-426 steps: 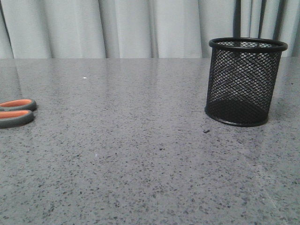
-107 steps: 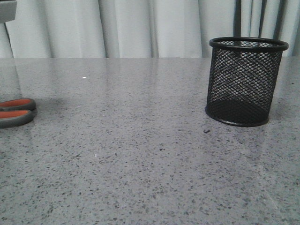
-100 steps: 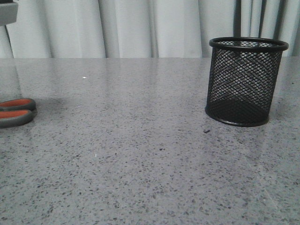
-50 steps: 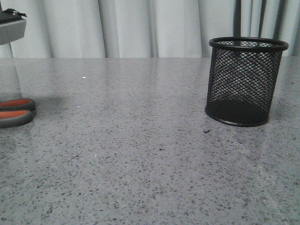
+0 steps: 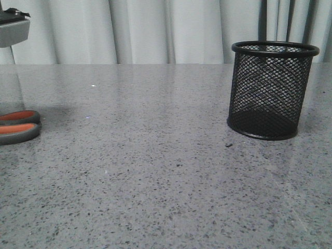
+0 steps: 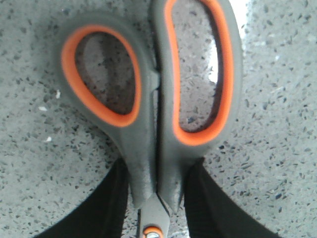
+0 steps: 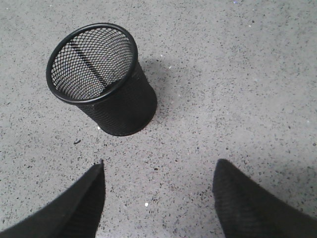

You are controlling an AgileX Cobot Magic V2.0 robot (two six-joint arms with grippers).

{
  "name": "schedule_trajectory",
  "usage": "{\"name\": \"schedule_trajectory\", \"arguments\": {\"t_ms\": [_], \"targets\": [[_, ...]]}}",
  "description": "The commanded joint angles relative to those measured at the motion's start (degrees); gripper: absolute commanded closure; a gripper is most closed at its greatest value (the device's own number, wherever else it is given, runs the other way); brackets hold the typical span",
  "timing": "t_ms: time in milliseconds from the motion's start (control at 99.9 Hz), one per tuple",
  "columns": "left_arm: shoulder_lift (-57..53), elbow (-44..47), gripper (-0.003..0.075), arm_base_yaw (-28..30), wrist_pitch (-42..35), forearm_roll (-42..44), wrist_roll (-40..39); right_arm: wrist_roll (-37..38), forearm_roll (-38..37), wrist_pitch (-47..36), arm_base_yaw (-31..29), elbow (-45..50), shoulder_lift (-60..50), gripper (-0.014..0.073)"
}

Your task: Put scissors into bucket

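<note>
Grey speckled table (image 5: 166, 171), pale curtains (image 5: 140, 31)

Grey speckled stone table (image 5: 166, 176) before pale pleated curtains (image 5: 140, 31).

Polished, terrazzo-like top, flecked with dark and white chips, filling the lower three quarters of the front view and meeting the curtains along a straight far edge. Soft vertical reflections of the folds across the far part of the surface. Curtains in hanging folds of white to light grey, with a few narrow dark gaps (image 5: 262, 21) at the right. Even, diffuse light, with only faint, blurred shadows on the stone.
</note>
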Motion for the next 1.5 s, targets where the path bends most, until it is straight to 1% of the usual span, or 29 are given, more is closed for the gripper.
{"name": "schedule_trajectory", "arguments": {"t_ms": [0, 240, 350, 480, 590, 690, 780, 860, 961, 1131, 1231, 1311, 1401, 1491], "targets": [[-1.3, -1.2, 0.0741, -0.5, -1.6, -1.7, -0.7, -0.8, 0.7, -3.3, 0.3, -2.0, 0.5, 0.0171], [-1.5, -3.7, 0.0741, -0.5, -0.8, -1.7, -4.2, -0.8, 0.7, -3.1, 0.3, -2.0, 0.5, 0.0171], [-2.6, -7.2, 0.0741, -0.5, 1.6, -1.9, -5.6, -0.8, 0.7, -3.1, 0.3, -2.0, 0.5, 0.0171], [-5.4, -11.4, 0.0741, -1.2, 2.3, -1.8, -8.1, -0.8, 1.1, -3.1, 0.3, -2.0, 0.5, 0.0171], [-8.5, -15.1, 0.0741, -3.4, 3.8, -1.7, -9.5, -2.4, 4.1, -3.6, 0.3, -2.0, 0.5, 0.0171], [-11.3, -18.1, 0.0741, -5.7, 4.0, -1.6, -11.3, -6.0, 9.8, -4.2, 0.3, -2.0, 0.9, 0.0171], [-13.9, -20.2, 0.0741, -8.4, 4.0, -1.6, -13.6, -9.9, 16.8, -4.4, 0.3, -2.0, 1.5, 0.0171], [-15.9, -21.7, 0.0741, -10.9, 4.6, -1.3, -14.9, -14.0, 24.7, -4.9, 0.3, -2.0, 2.4, 0.0171], [-18.0, -22.8, 0.0741, -15.2, 4.7, 1.3, -17.4, -19.4, 35.0, -5.4, 0.3, -2.0, 3.2, 0.0171], [-20.1, -23.8, 0.0741, -23.2, 4.8, 7.4, -25.5, -27.9, 51.9, -5.1, 0.3, -2.0, 4.8, 0.0171], [-20.2, -24.1, 0.0741, -27.7, 5.2, 8.9, -27.4, -33.1, 60.7, -3.9, 0.3, -2.0, 6.0, 0.0171], [-20.0, -24.5, 0.0741, -31.1, 4.9, 9.4, -29.2, -36.1, 64.9, -1.1, 0.3, -2.4, 7.5, 0.0171], [-19.2, -25.1, 0.0741, -34.1, 4.4, 11.5, -32.5, -36.7, 65.1, 2.5, 0.3, -4.4, 9.4, 0.0171], [-18.4, -25.8, 0.0741, -36.9, 4.1, 13.2, -34.7, -36.7, 65.1, 4.0, 0.3, -6.9, 10.9, 0.0171]]}}
